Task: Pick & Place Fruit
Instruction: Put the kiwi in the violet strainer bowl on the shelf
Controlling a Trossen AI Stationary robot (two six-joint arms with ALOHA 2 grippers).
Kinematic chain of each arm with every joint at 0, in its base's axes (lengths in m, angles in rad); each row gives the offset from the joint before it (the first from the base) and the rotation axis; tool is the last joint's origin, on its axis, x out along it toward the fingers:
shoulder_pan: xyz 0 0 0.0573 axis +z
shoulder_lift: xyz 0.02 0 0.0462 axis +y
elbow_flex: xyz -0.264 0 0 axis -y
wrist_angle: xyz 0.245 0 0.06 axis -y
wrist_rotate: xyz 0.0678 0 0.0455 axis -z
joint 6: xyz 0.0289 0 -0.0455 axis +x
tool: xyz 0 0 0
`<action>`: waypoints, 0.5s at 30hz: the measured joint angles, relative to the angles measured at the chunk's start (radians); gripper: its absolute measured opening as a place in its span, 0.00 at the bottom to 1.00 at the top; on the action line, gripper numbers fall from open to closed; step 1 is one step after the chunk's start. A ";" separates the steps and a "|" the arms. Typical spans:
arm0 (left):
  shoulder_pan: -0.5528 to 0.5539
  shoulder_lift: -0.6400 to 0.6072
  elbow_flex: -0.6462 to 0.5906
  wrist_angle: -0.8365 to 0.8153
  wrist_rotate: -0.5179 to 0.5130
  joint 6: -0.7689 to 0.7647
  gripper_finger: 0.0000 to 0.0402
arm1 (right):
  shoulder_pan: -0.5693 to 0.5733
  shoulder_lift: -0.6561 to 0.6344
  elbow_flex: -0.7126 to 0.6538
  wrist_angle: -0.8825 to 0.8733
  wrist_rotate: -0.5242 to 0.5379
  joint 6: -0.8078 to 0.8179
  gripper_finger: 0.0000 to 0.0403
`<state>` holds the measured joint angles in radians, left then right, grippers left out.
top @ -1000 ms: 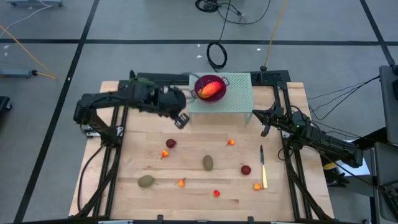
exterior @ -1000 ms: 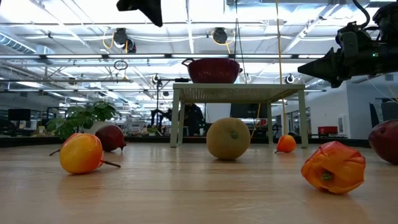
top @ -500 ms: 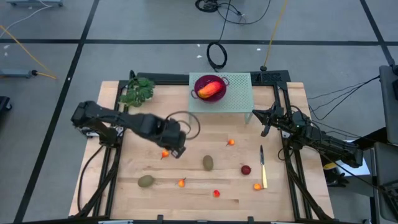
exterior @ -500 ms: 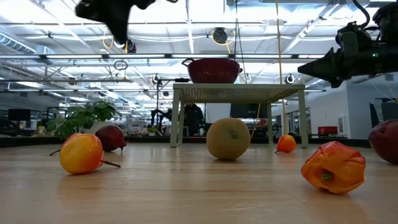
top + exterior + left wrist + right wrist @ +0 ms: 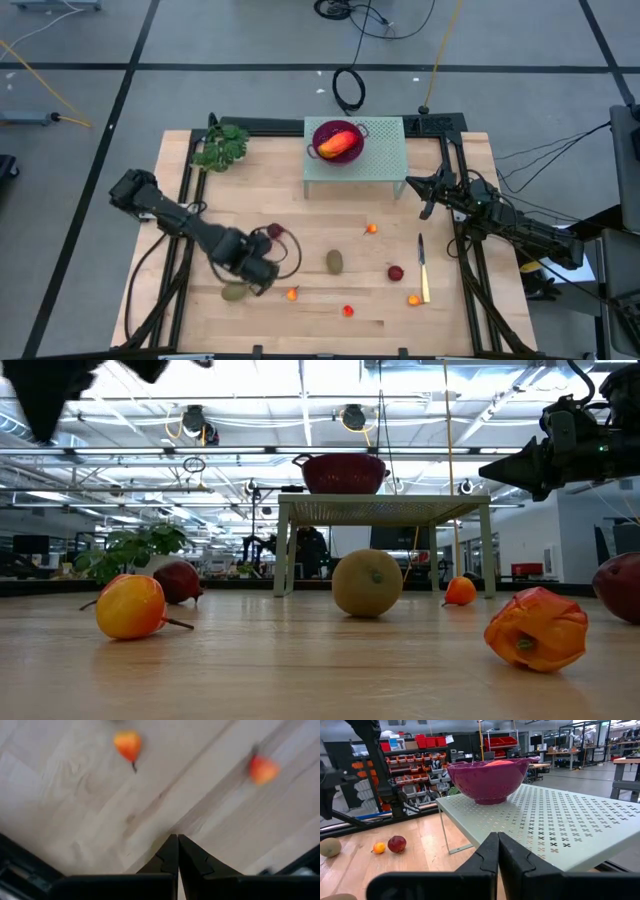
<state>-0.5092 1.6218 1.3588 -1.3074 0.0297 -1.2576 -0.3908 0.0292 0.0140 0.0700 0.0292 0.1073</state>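
The left gripper [image 5: 264,284] has swung away from the stand [image 5: 385,160] toward the table's front and now hangs beside the kiwi farthest from the stand. Its jaws are pressed together and hold nothing. Out in front of the stand lie two kiwis [image 5: 334,262], two red balls [image 5: 396,272] and four orange pieces [image 5: 347,311]; the arm may hide more. One knife [image 5: 423,265], seen only from above, lies near the stand's right leg. The left wrist view shows just two orange pieces on wood. The right gripper [image 5: 425,190] waits at the stand's right edge, jaws closed and empty. On the stand, one bowl [image 5: 322,133] holds one orange-red oval [image 5: 342,146]. One sprig [image 5: 222,148] lies left of the stand.
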 joint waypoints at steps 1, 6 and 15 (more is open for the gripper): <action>-0.020 0.000 -0.015 0.000 0.000 0.005 0.01 | 0.000 0.000 0.000 0.000 -0.001 0.000 0.00; -0.121 0.000 -0.084 0.001 0.000 0.029 0.01 | 0.000 0.000 0.000 0.000 -0.003 0.010 0.00; -0.271 0.000 -0.108 0.027 -0.014 -0.011 0.00 | 0.000 0.000 0.000 0.000 -0.003 0.008 0.00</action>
<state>-0.7801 1.6218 1.2507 -1.2800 0.0157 -1.2690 -0.3908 0.0292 0.0140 0.0700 0.0257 0.1152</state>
